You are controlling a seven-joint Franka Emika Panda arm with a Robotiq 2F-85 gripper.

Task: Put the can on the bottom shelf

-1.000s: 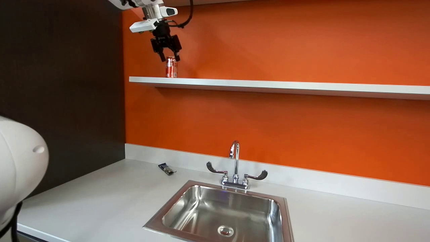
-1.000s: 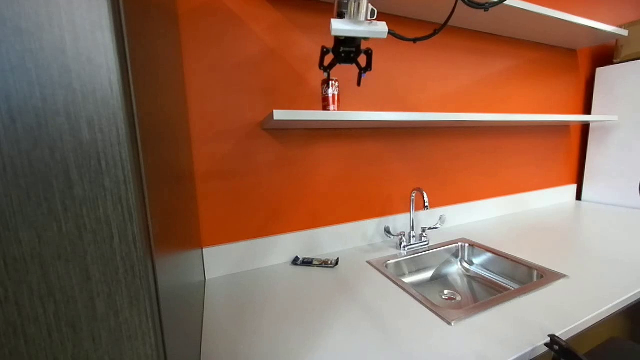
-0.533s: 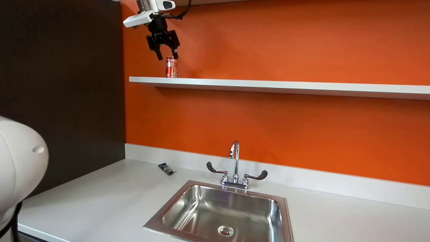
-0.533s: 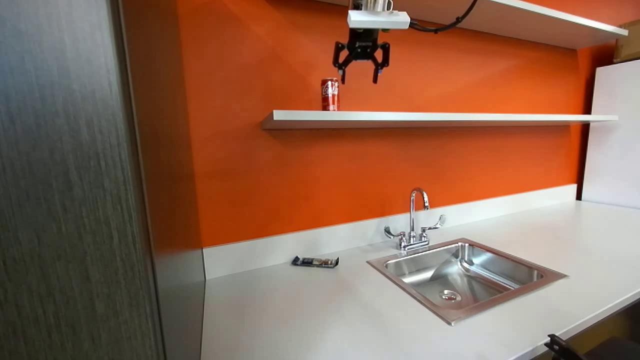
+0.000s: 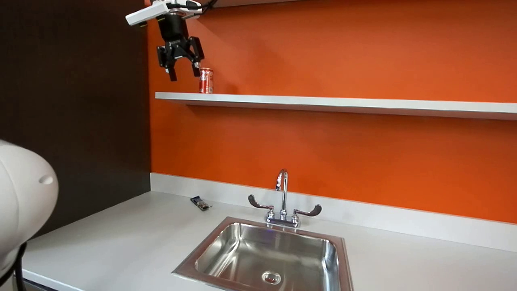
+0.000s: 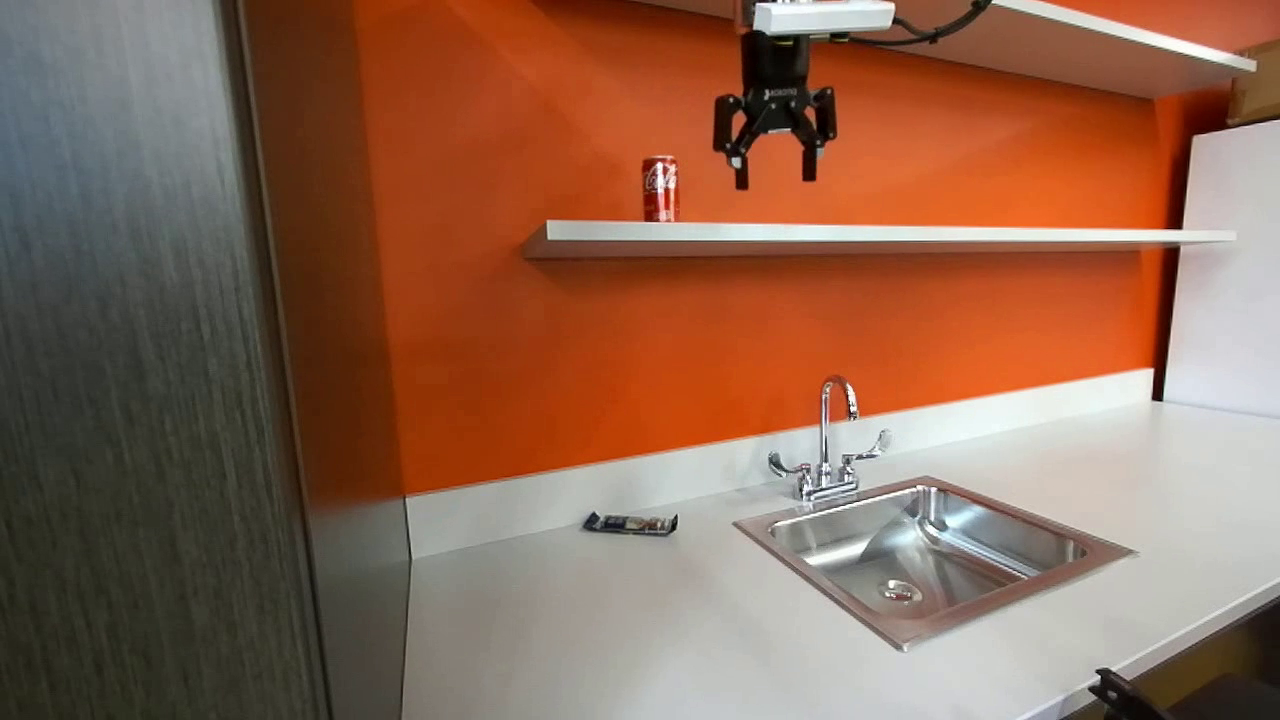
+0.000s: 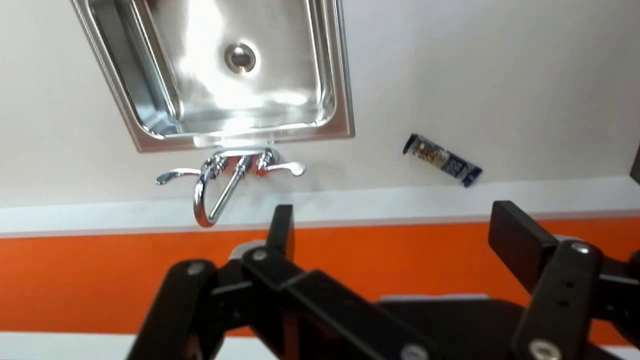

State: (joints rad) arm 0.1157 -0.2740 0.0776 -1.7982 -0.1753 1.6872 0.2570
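Observation:
The red can [image 5: 206, 83] stands upright on the bottom shelf [image 5: 335, 102], near the end by the dark panel. In an exterior view, the can [image 6: 660, 190] shows its white lettering on the white shelf [image 6: 880, 234]. My gripper [image 5: 185, 75] is open, with its fingertips pointing down. It is apart from the can, in front of the shelf and about level with the can's upper part. In an exterior view, the gripper [image 6: 775, 180] appears to the right of the can. In the wrist view, nothing is between the fingers [image 7: 392, 220]; the can is out of view there.
A higher white shelf [image 6: 1130, 45] hangs above. A dark panel [image 5: 76, 101] bounds one side. Below are a counter with a small wrapped bar [image 7: 442, 159], a steel sink [image 6: 1000, 612] and a faucet [image 6: 826, 440].
My open gripper has moved away from the can's top, leftward in one exterior picture and rightward in another. The can stays upright in the same place on the shelf.

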